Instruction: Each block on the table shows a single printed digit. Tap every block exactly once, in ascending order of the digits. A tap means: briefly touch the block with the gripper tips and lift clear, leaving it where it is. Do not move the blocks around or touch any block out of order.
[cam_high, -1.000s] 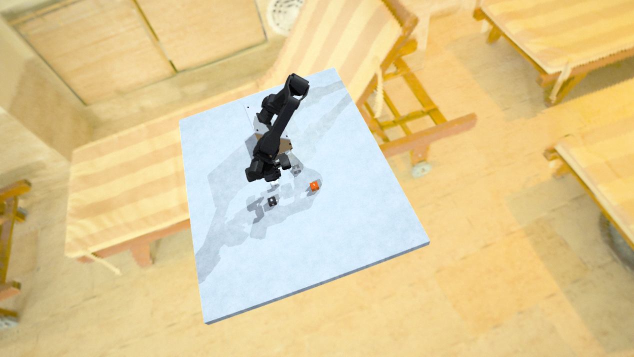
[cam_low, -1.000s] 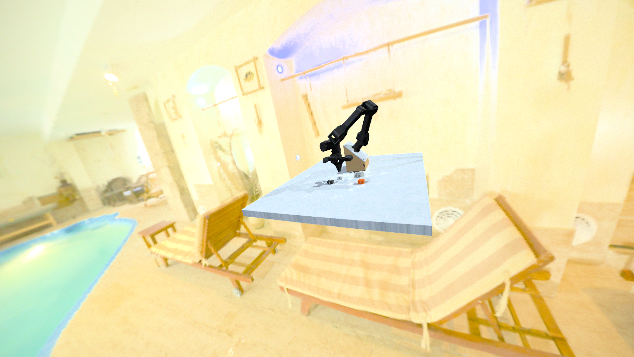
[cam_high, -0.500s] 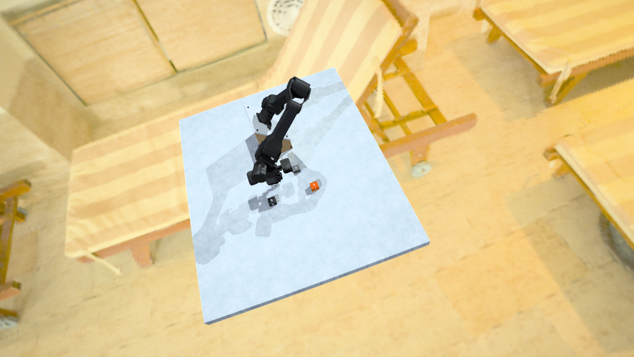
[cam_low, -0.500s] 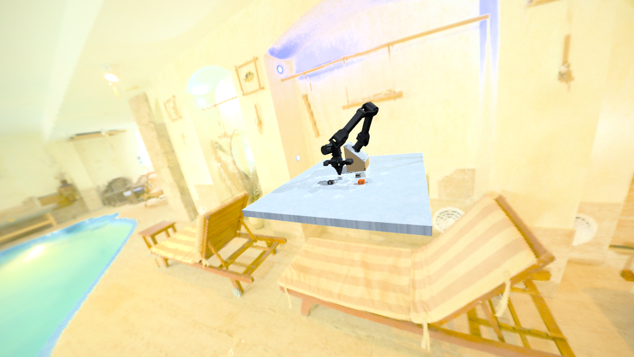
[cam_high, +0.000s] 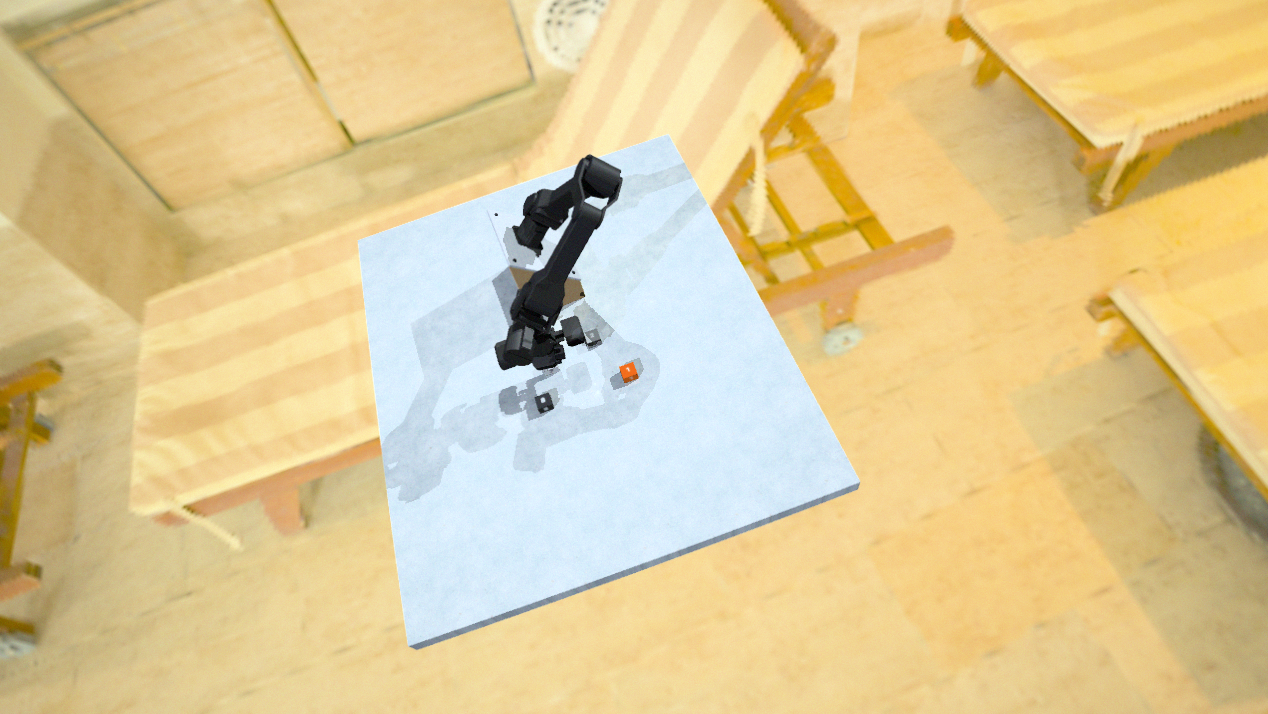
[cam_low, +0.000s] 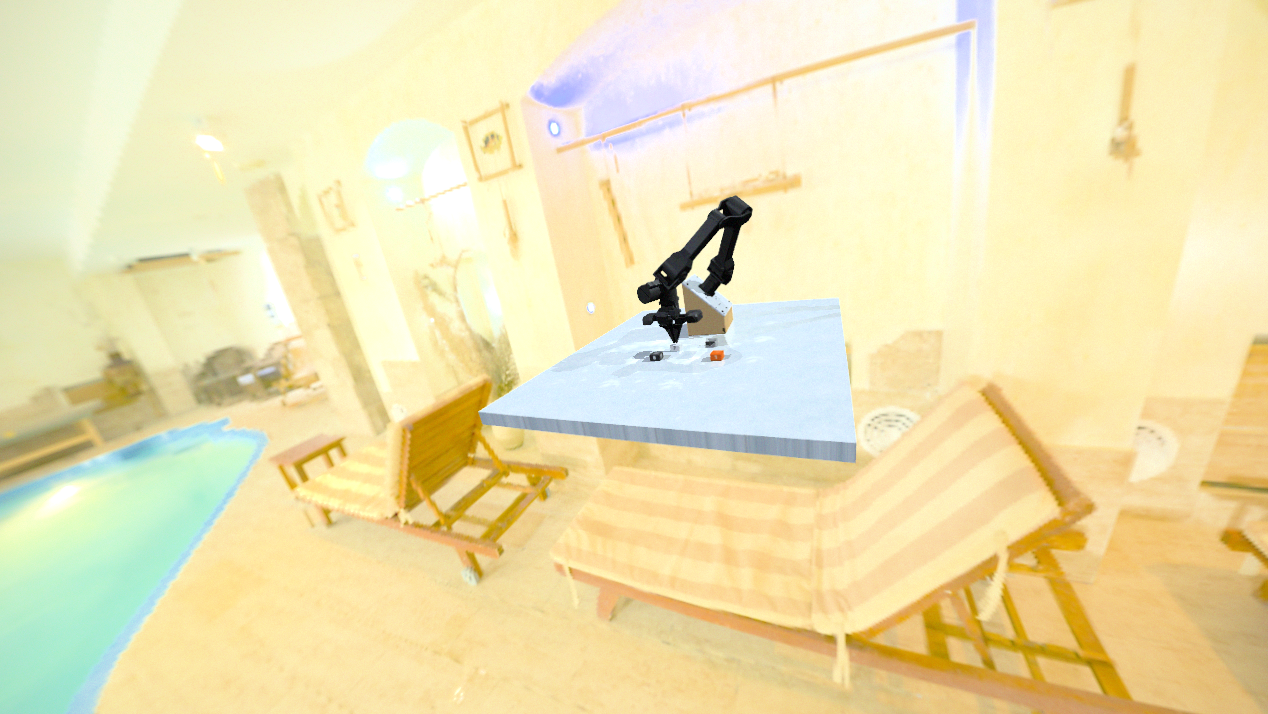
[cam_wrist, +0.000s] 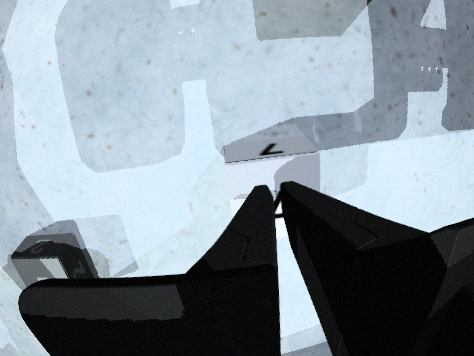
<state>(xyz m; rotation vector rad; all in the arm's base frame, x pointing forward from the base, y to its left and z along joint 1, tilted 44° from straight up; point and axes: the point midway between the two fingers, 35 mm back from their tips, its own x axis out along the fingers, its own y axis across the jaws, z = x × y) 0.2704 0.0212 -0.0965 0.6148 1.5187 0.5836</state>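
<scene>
My gripper (cam_wrist: 273, 197) (cam_low: 674, 337) is shut with nothing between its fingers. Its tips hang just over the near edge of the white block marked 7 (cam_wrist: 249, 176), which the arm hides in the top view. The black block marked 8 (cam_high: 543, 401) (cam_low: 654, 355) lies beyond it. The grey block (cam_wrist: 47, 259) (cam_high: 591, 336) sits at the lower left of the wrist view, partly behind a finger. The orange block (cam_high: 629, 371) (cam_low: 715, 354) lies off to the side, out of the wrist view.
The blocks sit on a pale blue table top (cam_high: 621, 496) (cam_low: 754, 399). The arm's wooden base mount (cam_low: 709, 310) stands at the table's far end. Striped loungers and a pool surround the table.
</scene>
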